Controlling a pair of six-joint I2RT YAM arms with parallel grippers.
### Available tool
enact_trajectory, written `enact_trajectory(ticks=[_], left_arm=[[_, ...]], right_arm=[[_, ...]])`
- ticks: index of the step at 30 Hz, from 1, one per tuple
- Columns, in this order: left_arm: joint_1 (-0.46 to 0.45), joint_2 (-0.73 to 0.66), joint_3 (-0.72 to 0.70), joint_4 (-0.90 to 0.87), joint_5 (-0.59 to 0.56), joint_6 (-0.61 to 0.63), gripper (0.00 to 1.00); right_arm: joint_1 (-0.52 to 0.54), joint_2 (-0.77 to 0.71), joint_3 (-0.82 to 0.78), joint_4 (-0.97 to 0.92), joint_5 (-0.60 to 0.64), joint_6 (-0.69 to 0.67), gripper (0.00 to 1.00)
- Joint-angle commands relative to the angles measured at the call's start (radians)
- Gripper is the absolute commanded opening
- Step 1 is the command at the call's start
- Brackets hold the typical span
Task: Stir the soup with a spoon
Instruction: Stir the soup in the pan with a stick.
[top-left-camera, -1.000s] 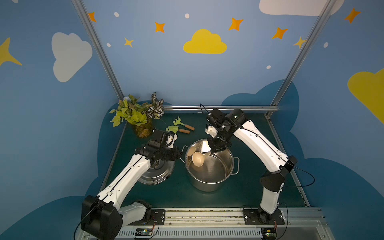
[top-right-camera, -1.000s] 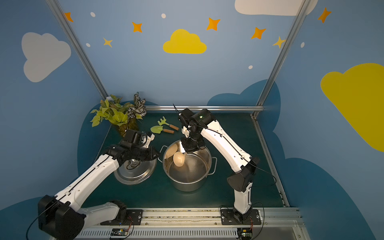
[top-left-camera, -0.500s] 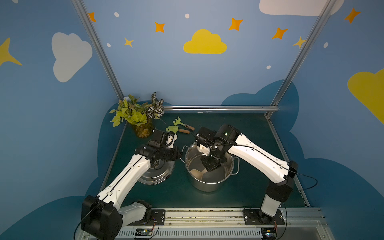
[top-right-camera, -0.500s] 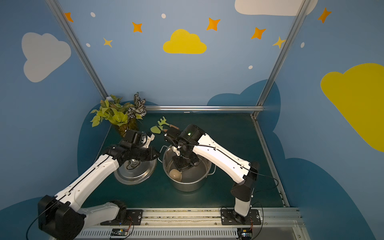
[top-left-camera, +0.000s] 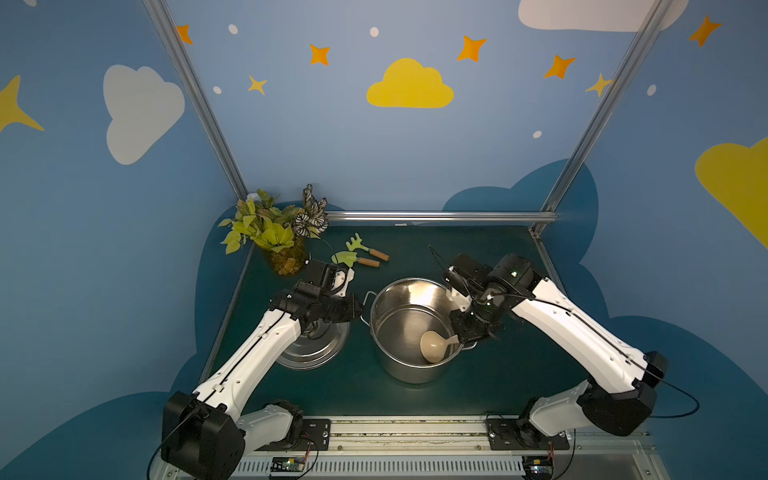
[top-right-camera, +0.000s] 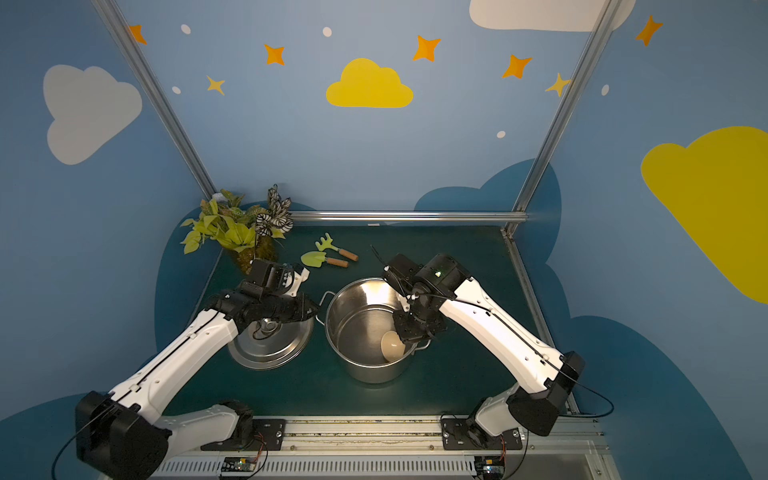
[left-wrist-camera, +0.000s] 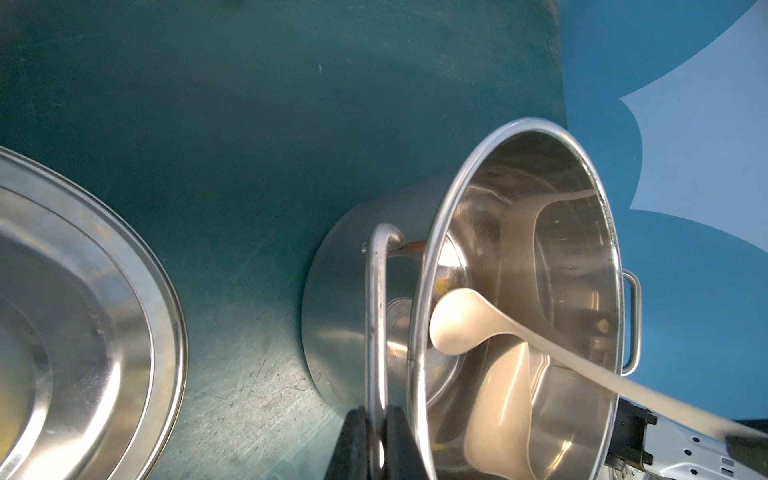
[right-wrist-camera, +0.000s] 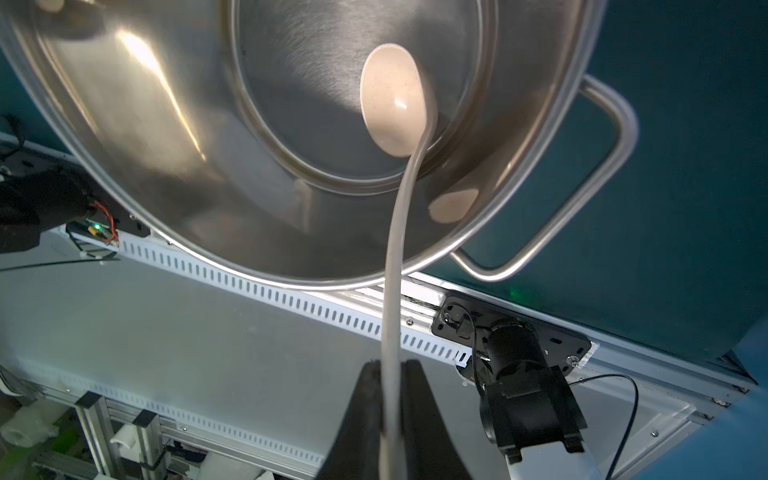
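Right, my right gripper (right-wrist-camera: 390, 368) is clenched on the spoon (top-left-camera: 434, 345) handle over the pot (top-left-camera: 411, 374) rim. The shaft slants down toward the left arm, with the bowl low inside the pot, on the side nearest the bench's front edge. My left gripper (left-wrist-camera: 376, 417) pinches the pot's loop handle (left-wrist-camera: 376, 316).
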Motion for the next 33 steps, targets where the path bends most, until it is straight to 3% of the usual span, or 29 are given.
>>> enact_trajectory(ticks=[1, 8, 15, 24, 33], left_arm=[[-0.002, -0.009, -0.021, -0.025, -0.003, 0.014, 0.02], [-0.002, -0.009, -0.023, -0.024, 0.0, 0.014, 0.02], [-0.002, -0.008, -0.025, -0.027, 0.003, 0.015, 0.02], [-0.001, -0.017, -0.028, -0.03, -0.001, 0.012, 0.02], [-0.001, -0.016, -0.023, -0.032, -0.001, 0.012, 0.02]], right_arm=[[-0.043, 0.003, 0.003, -0.201, 0.022, -0.046, 0.0], [-0.113, 0.121, 0.145, -0.2, 0.017, -0.111, 0.0], [-0.107, 0.288, 0.336, -0.198, -0.034, -0.145, 0.0], [0.017, 0.445, 0.538, -0.2, -0.12, -0.154, 0.0], [0.166, 0.363, 0.444, -0.201, -0.098, -0.1, 0.0]])
